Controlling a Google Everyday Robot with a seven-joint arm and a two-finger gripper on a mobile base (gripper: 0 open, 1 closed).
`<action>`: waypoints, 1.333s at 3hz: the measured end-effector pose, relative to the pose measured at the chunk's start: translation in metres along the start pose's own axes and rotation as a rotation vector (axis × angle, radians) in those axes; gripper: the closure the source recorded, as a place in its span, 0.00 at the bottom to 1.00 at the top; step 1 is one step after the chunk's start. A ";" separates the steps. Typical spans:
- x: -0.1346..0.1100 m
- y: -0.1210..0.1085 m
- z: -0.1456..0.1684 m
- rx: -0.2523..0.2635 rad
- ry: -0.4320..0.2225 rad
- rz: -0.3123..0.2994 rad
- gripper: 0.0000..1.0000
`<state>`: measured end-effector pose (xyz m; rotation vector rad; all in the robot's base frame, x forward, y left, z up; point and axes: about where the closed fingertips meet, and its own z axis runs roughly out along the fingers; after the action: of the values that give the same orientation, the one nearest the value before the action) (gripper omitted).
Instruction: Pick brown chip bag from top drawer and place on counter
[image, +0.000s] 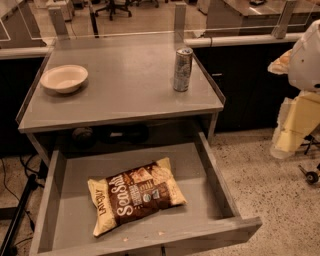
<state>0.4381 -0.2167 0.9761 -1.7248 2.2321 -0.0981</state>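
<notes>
- My gripper (294, 125) hangs at the right edge, partly cut off; whether it is open or closed I cannot tell.
- Left of it and lower: the top drawer (215, 190) stands open, with the brown chip bag (135, 195) lying flat inside.
- Left of it, farther back: the counter (125, 95) bears a can (182, 69) and a bowl (64, 78).
</notes>
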 end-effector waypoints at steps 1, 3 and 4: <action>0.000 0.000 0.000 0.000 0.000 0.000 0.00; -0.049 -0.002 0.021 -0.067 -0.064 -0.126 0.00; -0.073 0.006 0.033 -0.112 -0.094 -0.193 0.00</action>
<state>0.4584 -0.1412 0.9581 -1.9592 2.0355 0.0650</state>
